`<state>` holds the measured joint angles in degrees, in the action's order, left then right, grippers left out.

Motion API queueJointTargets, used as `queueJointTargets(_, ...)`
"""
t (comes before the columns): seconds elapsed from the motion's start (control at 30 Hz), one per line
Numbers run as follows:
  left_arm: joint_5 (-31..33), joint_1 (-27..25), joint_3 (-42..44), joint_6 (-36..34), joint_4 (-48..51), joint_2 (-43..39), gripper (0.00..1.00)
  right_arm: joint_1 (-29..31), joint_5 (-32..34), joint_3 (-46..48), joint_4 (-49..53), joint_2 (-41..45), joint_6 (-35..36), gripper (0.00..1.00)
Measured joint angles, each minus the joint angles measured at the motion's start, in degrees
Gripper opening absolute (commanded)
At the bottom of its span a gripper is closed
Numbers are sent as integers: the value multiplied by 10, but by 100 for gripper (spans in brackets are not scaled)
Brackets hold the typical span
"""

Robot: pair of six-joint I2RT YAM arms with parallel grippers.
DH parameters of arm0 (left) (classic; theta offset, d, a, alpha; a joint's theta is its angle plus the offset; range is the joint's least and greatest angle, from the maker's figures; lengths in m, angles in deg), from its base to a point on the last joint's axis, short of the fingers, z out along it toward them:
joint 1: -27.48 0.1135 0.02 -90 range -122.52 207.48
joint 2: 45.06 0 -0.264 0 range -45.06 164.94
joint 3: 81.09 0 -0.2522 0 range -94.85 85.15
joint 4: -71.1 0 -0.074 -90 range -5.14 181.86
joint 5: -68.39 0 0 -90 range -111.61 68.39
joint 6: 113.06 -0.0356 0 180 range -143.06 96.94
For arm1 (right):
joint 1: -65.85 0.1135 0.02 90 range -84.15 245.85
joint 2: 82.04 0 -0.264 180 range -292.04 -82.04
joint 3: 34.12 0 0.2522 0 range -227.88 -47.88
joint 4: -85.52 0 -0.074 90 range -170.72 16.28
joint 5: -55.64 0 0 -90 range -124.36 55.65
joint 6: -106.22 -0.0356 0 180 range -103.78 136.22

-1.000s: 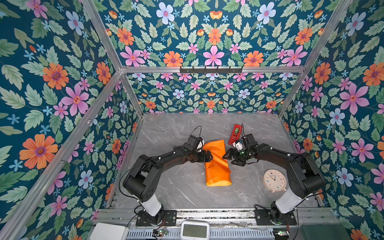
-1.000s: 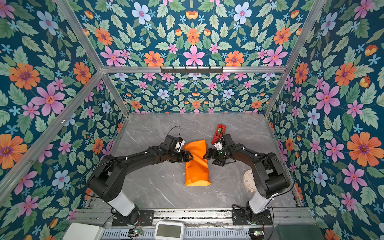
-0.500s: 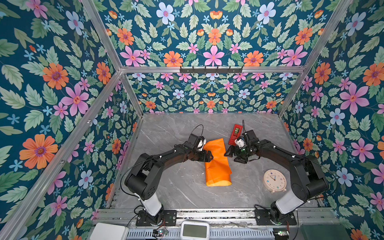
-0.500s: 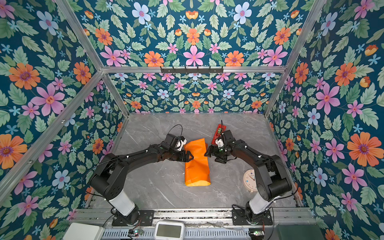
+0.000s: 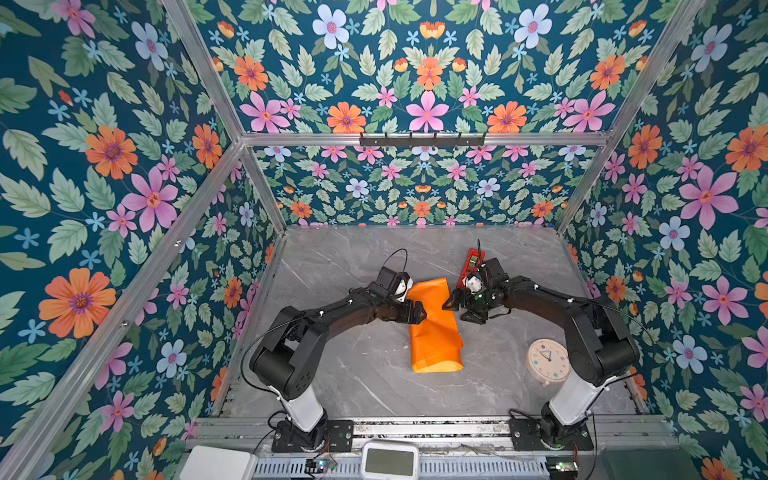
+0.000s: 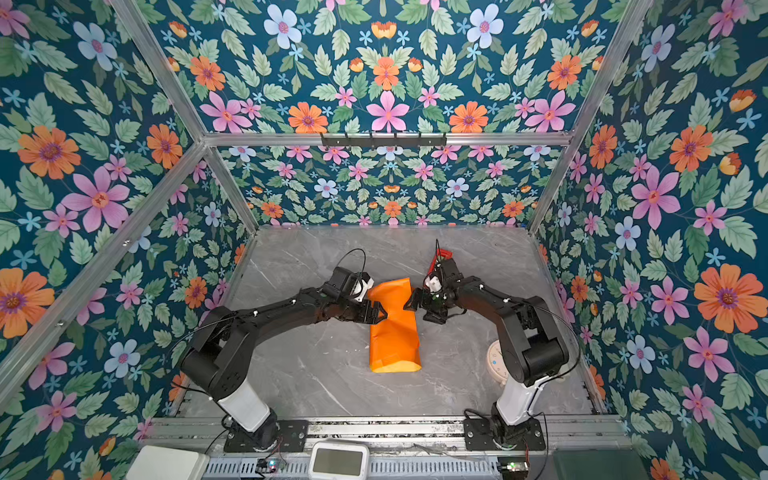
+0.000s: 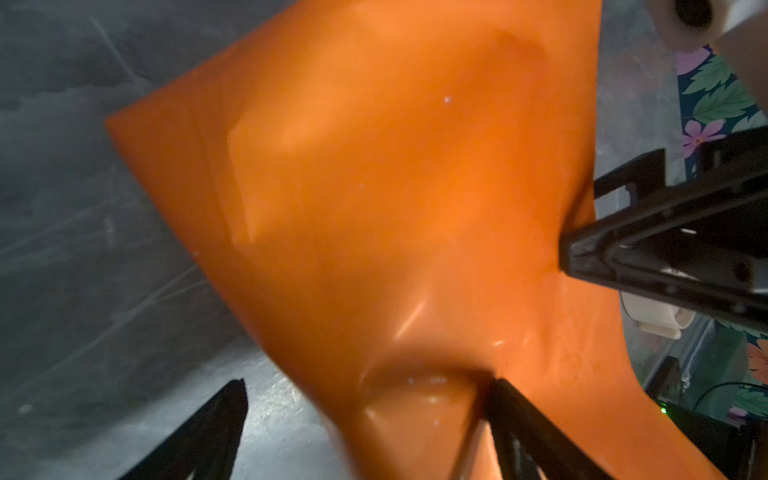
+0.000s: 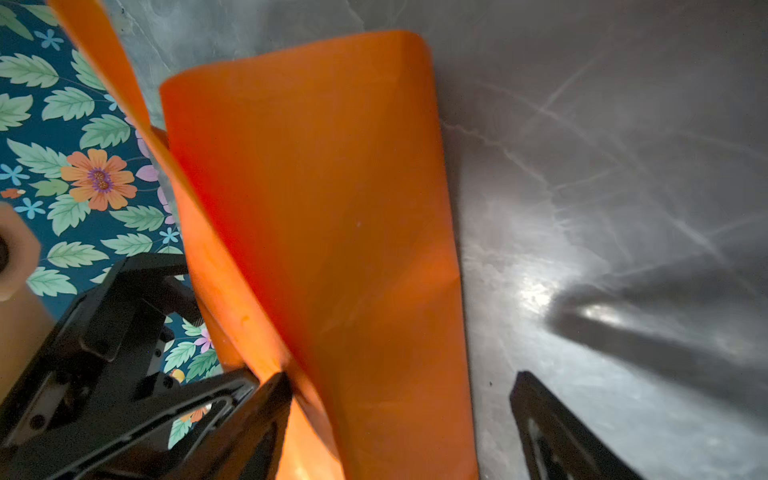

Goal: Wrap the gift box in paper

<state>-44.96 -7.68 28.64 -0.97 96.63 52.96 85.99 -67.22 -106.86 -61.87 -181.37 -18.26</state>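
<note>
The paper [image 5: 434,332] [image 6: 394,332] lies folded into a long orange bundle in the middle of the table, a strip of its yellow face showing at the near end. The gift box is hidden. My left gripper [image 5: 417,312] [image 6: 380,313] presses against the bundle's left side near the far end, open, with a fold of paper [image 7: 374,208] between its jaws [image 7: 370,399]. My right gripper [image 5: 451,301] [image 6: 409,302] faces it from the right, open, straddling the paper [image 8: 324,208] edge [image 8: 401,386]. The bundle is pinched narrow between them.
A slim red gadget [image 5: 471,262] lies just behind the right gripper. A round cream clock [image 5: 547,360] lies flat at the near right beside the right arm. Flowered walls [image 5: 124,208] close three sides of the grey marble table [image 5: 353,374].
The right gripper has shifted slightly toward the far side along the paper's edge. The left gripper has hardly moved.
</note>
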Motion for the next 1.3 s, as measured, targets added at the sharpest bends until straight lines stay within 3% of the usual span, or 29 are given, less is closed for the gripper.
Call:
queueJointTargets(0.47, 17, -2, -32, 6, 38, -8, 97, 0, -17, 82, -104, 24, -3, 81)
queueJointTargets(0.83, 11, 33, -8, 63, 31, -28, 97, 0, -17, 99, -125, 34, -13, 81)
queueJointTargets(1.3, -21, 33, -17, 59, 15, 2, 95, 9, -5, 117, -114, 64, -30, 81)
